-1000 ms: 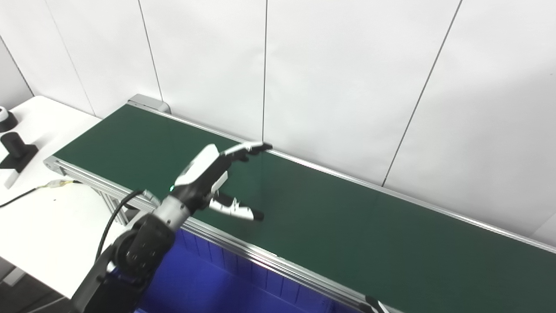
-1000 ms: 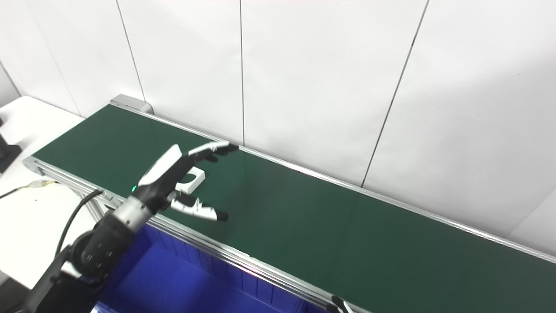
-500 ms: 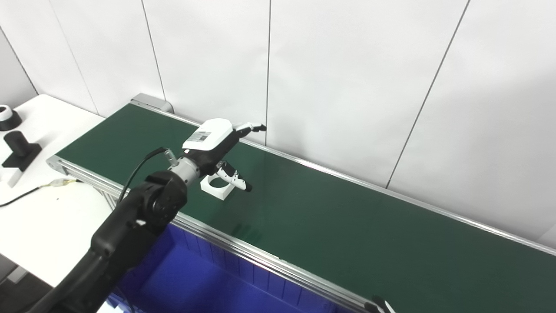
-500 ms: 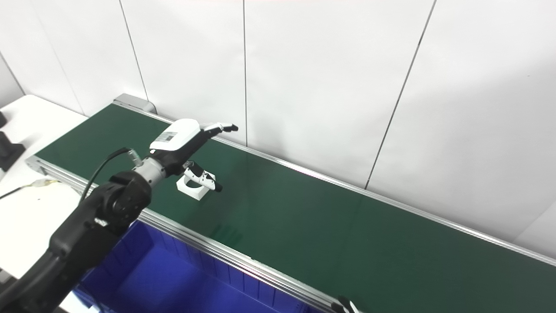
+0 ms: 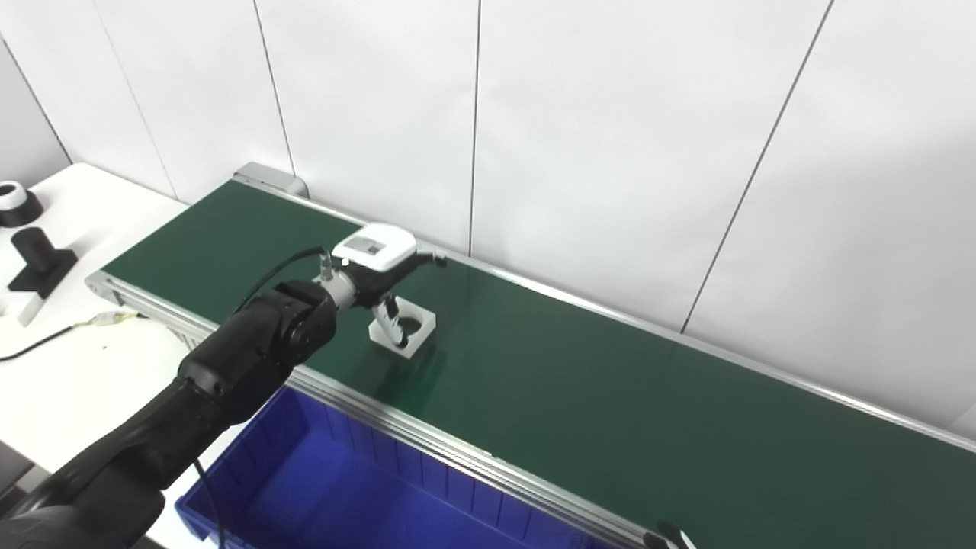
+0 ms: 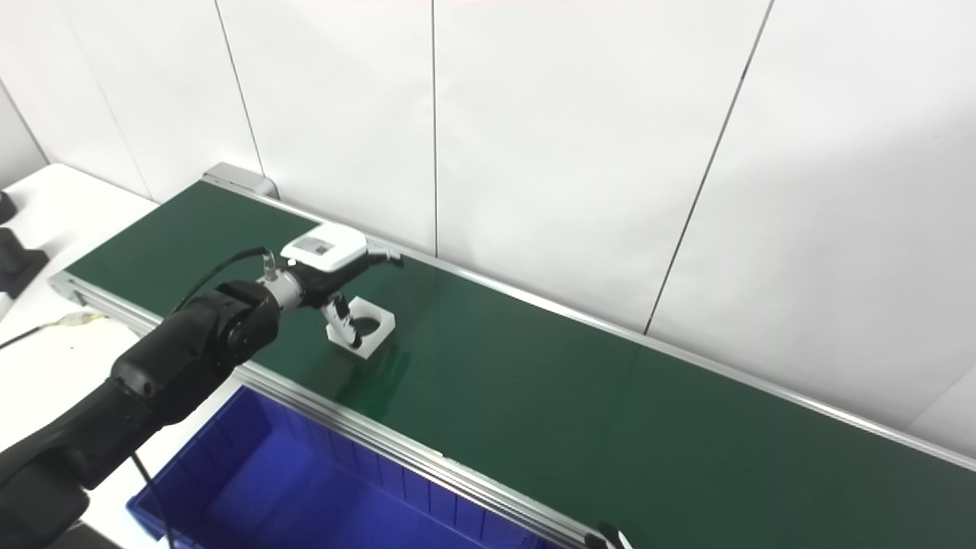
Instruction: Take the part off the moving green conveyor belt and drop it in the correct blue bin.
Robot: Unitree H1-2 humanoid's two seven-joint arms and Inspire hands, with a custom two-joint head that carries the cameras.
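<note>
The white square part with a round hole [image 5: 405, 326] lies on the green conveyor belt [image 5: 610, 396], about midway between its rails. The left hand [image 5: 379, 263] is spread open above the part, thumb reaching down into the hole, holding nothing. The blue bin [image 5: 366, 496] sits below the front rail. Only a tip of the right hand [image 5: 671, 535] shows; its state cannot be determined.

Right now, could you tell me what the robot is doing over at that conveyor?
The robot's left hand is reaching over the green conveyor belt onto a small white square part with a round hole. Its thumb dips into or beside the hole and the fingers stretch past the far edge, so it is closing in rather than holding; the part lies flat on the belt. A blue bin waits below the near rail. Only the right hand's fingertips peek in at the bottom.
</note>
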